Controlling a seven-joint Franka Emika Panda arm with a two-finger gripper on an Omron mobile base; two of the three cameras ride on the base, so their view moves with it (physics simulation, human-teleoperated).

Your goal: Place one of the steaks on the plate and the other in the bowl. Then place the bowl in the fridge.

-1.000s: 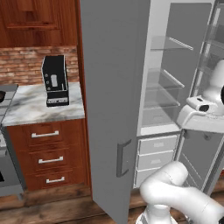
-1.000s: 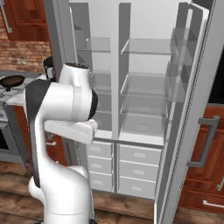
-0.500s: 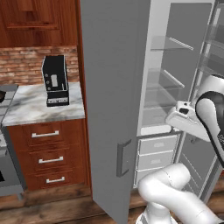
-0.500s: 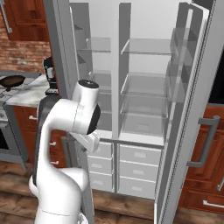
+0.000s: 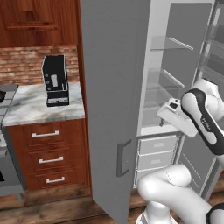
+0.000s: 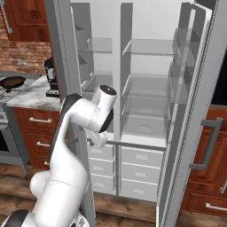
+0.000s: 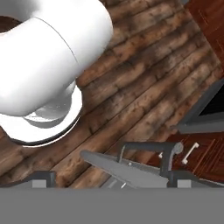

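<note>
**Fridge open, arm folded low**

Fridge (image 6: 146,88) stood open at 12 o'clock, shelves bare. Gripper (image 7: 109,177) released, holding nothing, pointed at floor. Steaks, plate, bowl unseen; bowl judged rigid, slippery — pinch its rim.

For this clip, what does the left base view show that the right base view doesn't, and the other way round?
Left base view alone: the outer face of the fridge's open left door with its handle, and all three drawers of the wooden cabinet under the counter.

Right base view alone: most of the frying pan on the stove at far left, and the fridge's right door swung open, with its handle.

Both: the open fridge with its bare glass shelves and lower drawers, the black coffee machine on the marble counter, the brick wall and the white arm.
</note>
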